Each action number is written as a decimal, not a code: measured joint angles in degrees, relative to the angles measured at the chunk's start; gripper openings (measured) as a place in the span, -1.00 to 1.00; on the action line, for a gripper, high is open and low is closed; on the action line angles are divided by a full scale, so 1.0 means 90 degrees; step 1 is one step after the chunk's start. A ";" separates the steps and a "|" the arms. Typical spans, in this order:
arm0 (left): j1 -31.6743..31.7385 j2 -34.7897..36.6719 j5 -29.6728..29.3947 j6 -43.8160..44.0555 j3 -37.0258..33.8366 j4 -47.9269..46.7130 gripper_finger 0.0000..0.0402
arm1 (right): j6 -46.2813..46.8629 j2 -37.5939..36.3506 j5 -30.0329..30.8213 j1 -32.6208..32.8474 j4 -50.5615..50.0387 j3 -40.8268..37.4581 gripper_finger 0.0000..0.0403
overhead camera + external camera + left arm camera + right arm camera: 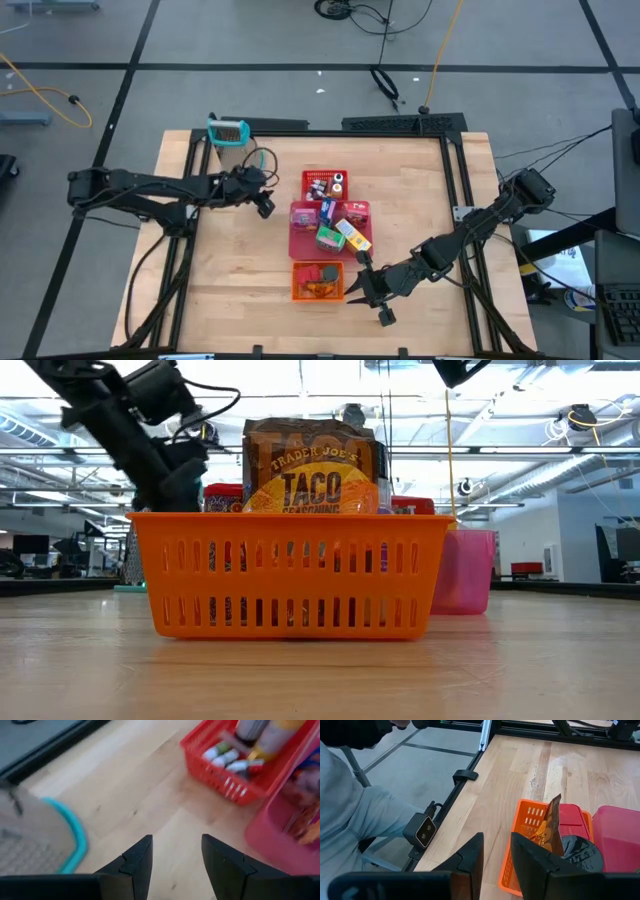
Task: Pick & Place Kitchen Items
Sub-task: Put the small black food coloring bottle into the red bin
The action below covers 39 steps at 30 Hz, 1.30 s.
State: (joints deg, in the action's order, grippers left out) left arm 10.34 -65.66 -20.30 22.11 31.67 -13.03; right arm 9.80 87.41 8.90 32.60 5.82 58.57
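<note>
Your left claw hovers empty, part open, between the grater and red basket; right claw, empty, slightly parted, beside the orange basket. Pick your next item.

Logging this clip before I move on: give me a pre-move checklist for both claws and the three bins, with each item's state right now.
1. Left claw empty, fingers apart over bare wood: ok.
2. Right claw empty, fingers apart: ok.
3. Right claw clear of the orange slotted plastic basket, just beside it: ok.
4. Brown taco seasoning packet standing upright inside that basket: ok.
5. Red slotted plastic basket of small jars and pink plastic tray upright: ok.
6. Items left loose on the wooden table: the grater, ok.
</note>
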 joint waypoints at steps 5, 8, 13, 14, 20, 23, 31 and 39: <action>-0.0130 0.0198 -0.0392 0.0402 -0.0456 -0.0026 -0.15 | 0.0000 0.0001 0.0000 0.0002 0.0000 0.0000 -0.56; -0.0159 0.0191 -0.0449 0.0603 -0.0655 -0.0020 -0.15 | 0.0000 -0.0001 0.0001 0.0002 -0.0002 0.0000 -0.56; -0.0164 0.0189 -0.0431 0.0888 -0.0935 0.0098 -0.15 | 0.0000 0.0001 0.0000 0.0000 -0.0002 0.0000 -0.56; -0.0164 0.0188 -0.0429 0.0914 -0.0966 0.0102 -0.15 | 0.0000 0.0001 0.0001 0.0002 -0.0002 0.0000 -0.56; -0.0164 0.0188 -0.0367 0.1058 -0.1014 0.0203 -0.15 | 0.0000 0.0001 0.0000 0.0002 -0.0002 0.0000 -0.56; -0.0164 0.0188 -0.0271 0.1059 -0.1014 0.0357 -0.15 | 0.0000 0.0001 0.0000 0.0000 -0.0002 0.0000 -0.56; -0.0341 0.0077 -0.0129 0.1336 -0.1014 0.0463 -0.15 | 0.0000 0.0000 0.0001 0.0002 -0.0002 0.0000 -0.56; -0.0574 -0.0342 -0.0490 0.1516 -0.1014 0.0476 -0.15 | 0.0000 0.0000 0.0000 0.0002 -0.0002 0.0000 -0.56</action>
State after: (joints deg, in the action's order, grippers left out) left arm 5.17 -68.74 -24.71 35.76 22.55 -8.75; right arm 9.80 87.41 8.90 32.62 5.80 58.57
